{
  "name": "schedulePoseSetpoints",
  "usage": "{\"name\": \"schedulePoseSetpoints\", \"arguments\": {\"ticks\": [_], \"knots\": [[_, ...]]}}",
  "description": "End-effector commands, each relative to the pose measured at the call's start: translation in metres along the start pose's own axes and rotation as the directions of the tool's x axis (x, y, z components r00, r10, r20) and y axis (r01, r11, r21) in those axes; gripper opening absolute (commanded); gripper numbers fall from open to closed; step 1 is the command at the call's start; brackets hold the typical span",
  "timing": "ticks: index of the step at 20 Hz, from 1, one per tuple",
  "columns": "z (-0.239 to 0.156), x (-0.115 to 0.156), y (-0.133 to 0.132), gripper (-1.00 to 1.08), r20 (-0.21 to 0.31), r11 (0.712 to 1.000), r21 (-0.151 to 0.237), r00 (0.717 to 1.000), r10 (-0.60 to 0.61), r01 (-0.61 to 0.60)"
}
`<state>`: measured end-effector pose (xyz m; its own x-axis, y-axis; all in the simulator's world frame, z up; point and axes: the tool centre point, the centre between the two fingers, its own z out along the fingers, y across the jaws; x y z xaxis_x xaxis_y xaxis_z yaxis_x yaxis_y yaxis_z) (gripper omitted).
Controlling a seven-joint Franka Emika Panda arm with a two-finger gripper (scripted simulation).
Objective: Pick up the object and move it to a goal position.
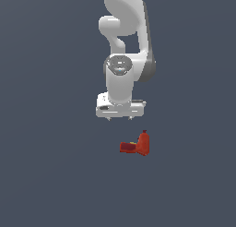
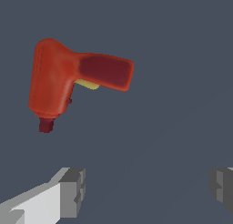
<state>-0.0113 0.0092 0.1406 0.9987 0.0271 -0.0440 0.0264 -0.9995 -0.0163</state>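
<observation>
Exterior view distant, facing arm; wrist view close; both show object [image 1: 136, 146] [image 2: 68, 84]

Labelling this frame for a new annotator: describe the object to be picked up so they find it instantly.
Start at the white arm hanging from the top of the exterior view; its gripper has open jaws. Just below it, slightly toward the exterior view's right, the object lies on the plain grey-blue floor. It is the only coloured thing there: small, red-orange, drill-shaped, with a rounded orange body, a dark red handle and a yellow patch between them.

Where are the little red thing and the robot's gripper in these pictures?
Red object [image 2: 54, 82]: wrist view, on its orange rounded body.
Red object [image 1: 142, 144]: exterior view, orange part.
Gripper [image 1: 120, 118]: exterior view, between its fingertips.
</observation>
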Motion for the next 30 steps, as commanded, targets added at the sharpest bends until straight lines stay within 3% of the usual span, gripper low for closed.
{"name": "schedulePoseSetpoints", "arguments": {"ticks": [1,7,16,24,30], "knots": [[0.0,0.0,0.0,1.08,0.0,1.0,0.0,1.0,0.0,0.0],[0.004,-0.002,-0.016,1.08,0.015,1.0,0.007,1.0,-0.026,0.026],[0.006,0.001,-0.017,1.08,0.012,1.0,0.012,1.0,0.01,-0.011],[0.012,0.011,-0.021,1.08,0.002,0.99,0.028,0.99,0.14,-0.14],[0.021,0.023,-0.026,1.08,-0.004,0.954,0.049,0.955,0.295,-0.295]]}}
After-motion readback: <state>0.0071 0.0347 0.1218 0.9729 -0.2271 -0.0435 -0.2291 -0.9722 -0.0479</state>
